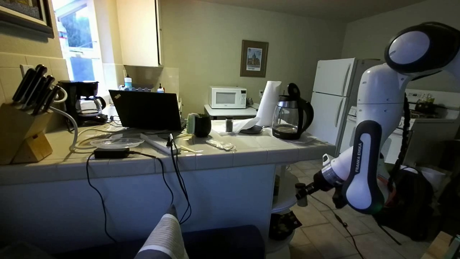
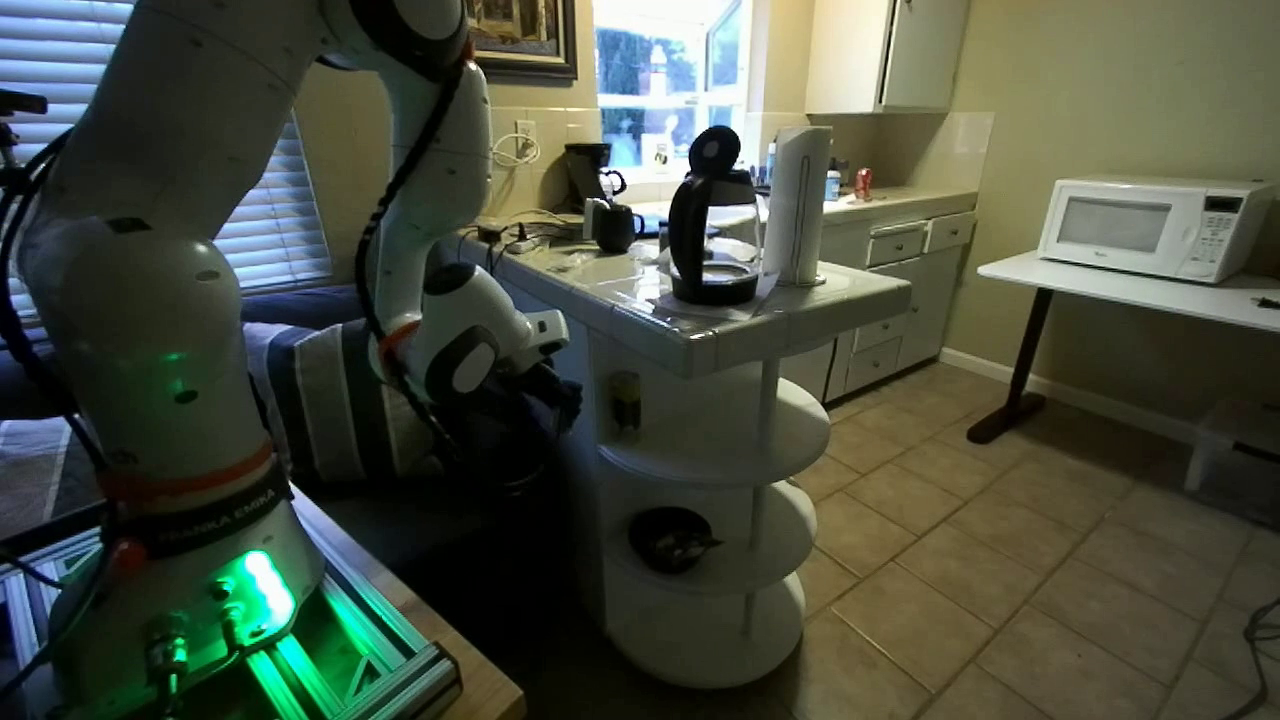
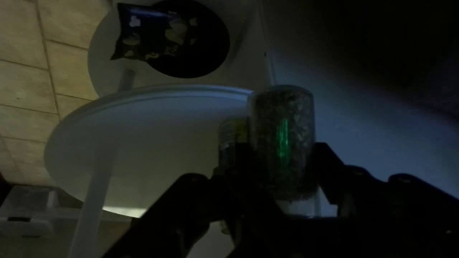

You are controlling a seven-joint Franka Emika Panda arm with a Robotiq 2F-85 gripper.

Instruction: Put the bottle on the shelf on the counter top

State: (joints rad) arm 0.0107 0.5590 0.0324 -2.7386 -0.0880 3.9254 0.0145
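Note:
The bottle is a small clear jar of dried flakes with a dark cap. My gripper is shut on it in the wrist view, one finger on each side. The bottle (image 3: 283, 114) hangs upright in the air just outside the round white shelf (image 2: 730, 445). An exterior view shows the gripper (image 1: 301, 193) and bottle (image 1: 302, 202) beside the shelf, below counter height. In the exterior view with the gripper (image 2: 568, 398), I cannot make out the bottle. The pale tiled counter top (image 1: 251, 154) is above the shelves and also shows in an exterior view (image 2: 865, 290).
Another jar (image 2: 626, 402) with a yellow label stands on the top shelf. A dark bowl (image 2: 668, 545) with a snack bag sits below. The counter holds a glass kettle (image 1: 285, 118), paper towel roll (image 1: 269, 102), small jar (image 1: 229, 125), black mug (image 1: 202, 126) and laptop (image 1: 145, 109).

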